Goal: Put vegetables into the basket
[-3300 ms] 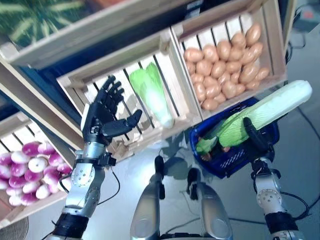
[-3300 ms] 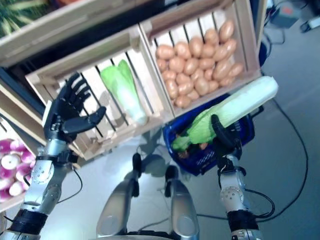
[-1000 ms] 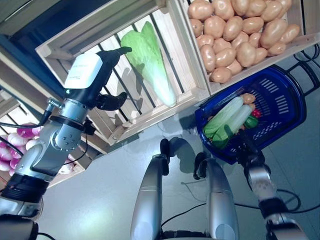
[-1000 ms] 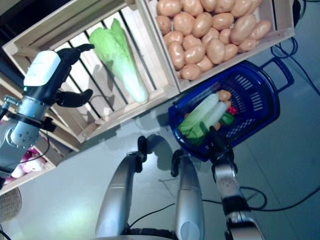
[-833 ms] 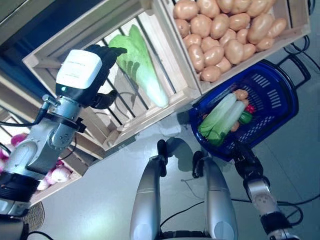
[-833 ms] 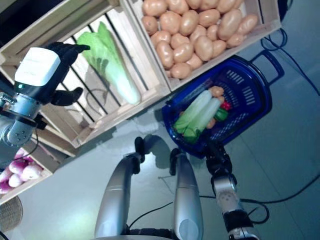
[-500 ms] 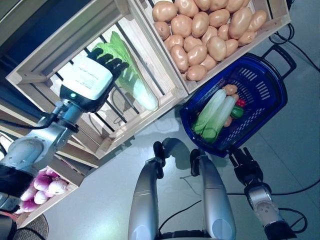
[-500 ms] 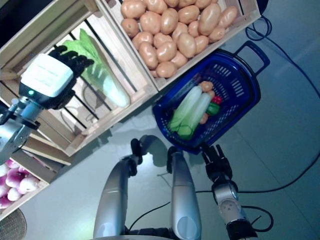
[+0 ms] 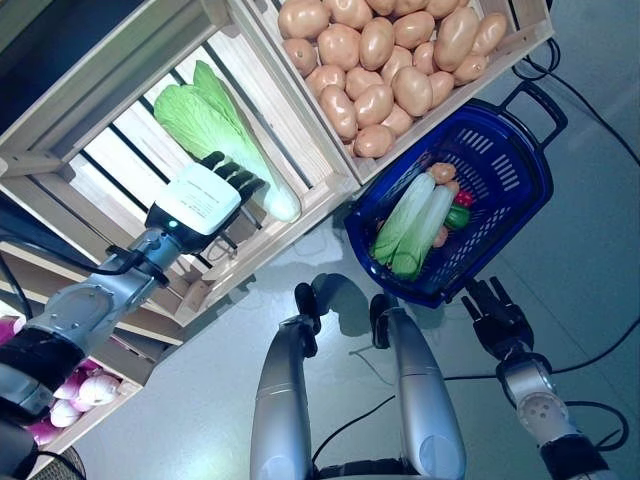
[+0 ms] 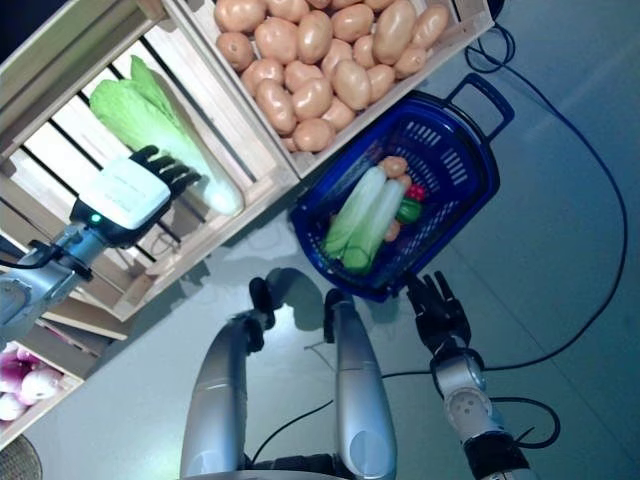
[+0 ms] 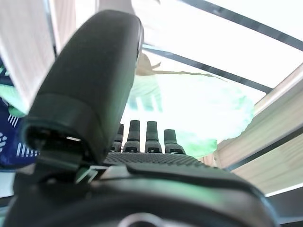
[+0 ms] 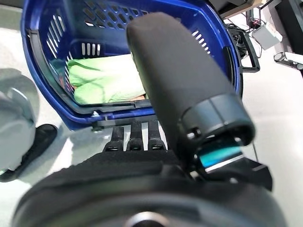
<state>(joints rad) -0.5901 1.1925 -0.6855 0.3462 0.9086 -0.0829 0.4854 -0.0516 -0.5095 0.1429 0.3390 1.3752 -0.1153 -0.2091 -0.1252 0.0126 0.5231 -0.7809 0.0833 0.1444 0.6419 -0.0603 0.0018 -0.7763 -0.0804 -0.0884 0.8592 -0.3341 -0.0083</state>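
1. The left hand (image 9: 205, 196) was inside the slatted wooden crate (image 9: 120, 130), fingers straight and holding nothing, tips at the pale stalk end of the long green cabbage (image 9: 210, 125).
2. The cabbage lay directly beyond that hand, long axis running crosswise in front of the fingers, leafy end to one side.
3. The right hand (image 10: 438, 312) hovered released, just beside the blue plastic basket (image 10: 470, 165), which already held two pale green vegetables (image 10: 362, 215).
4. Judgement: the left hand was much nearer to the cabbage.
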